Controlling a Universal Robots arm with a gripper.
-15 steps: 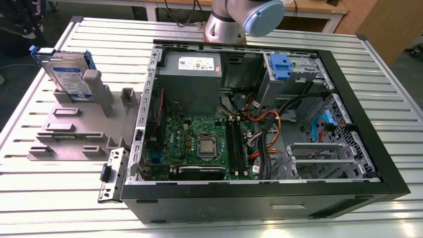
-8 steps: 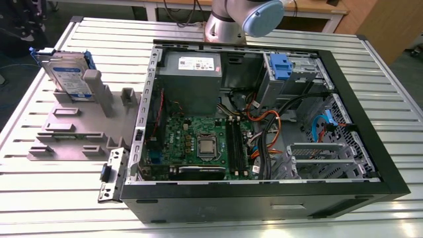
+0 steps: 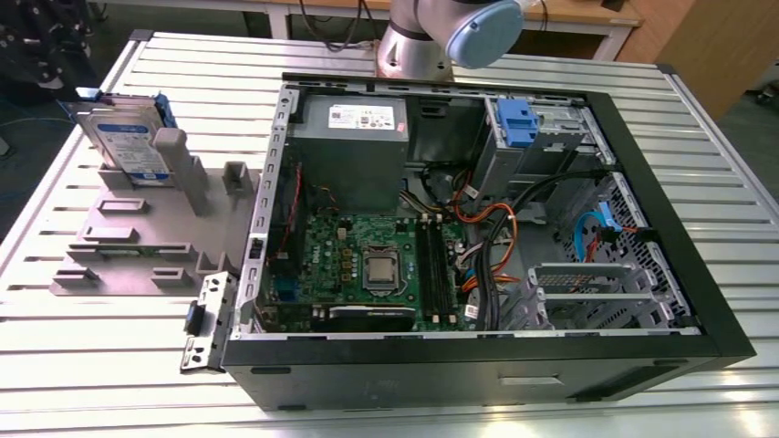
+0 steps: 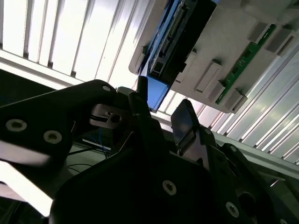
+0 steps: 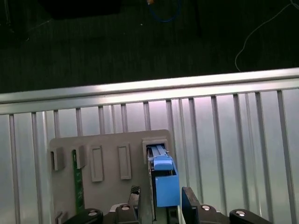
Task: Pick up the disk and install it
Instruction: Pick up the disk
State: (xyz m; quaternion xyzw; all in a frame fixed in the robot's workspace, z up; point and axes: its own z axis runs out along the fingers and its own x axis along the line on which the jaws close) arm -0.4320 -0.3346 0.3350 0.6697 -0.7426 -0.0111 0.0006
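The disk (image 3: pixel 130 139), a silver drive with a white-and-blue label in a bright blue carrier, stands on edge in the grey stepped fixture (image 3: pixel 134 239) at the exterior view's left. My black gripper (image 3: pixel 86 89) hovers at the disk's far upper end. In both wrist views its two fingers straddle the blue carrier end of the disk (image 5: pixel 164 182) (image 4: pixel 157 93). The gripper (image 5: pixel 161 198) (image 4: pixel 161 105) is open, with a thin gap showing at one pad (image 4: pixel 184 119). The disk still sits in its slot.
An open computer case (image 3: pixel 681 274) lies on the slatted metal table (image 3: pixel 718 119), its motherboard and cables exposed. A blue bracket (image 3: pixel 516 123) sits on the metal drive bay at the case's far side. The arm's base (image 3: pixel 420 41) stands behind the case. A green board (image 5: pixel 78 186) rests in the fixture.
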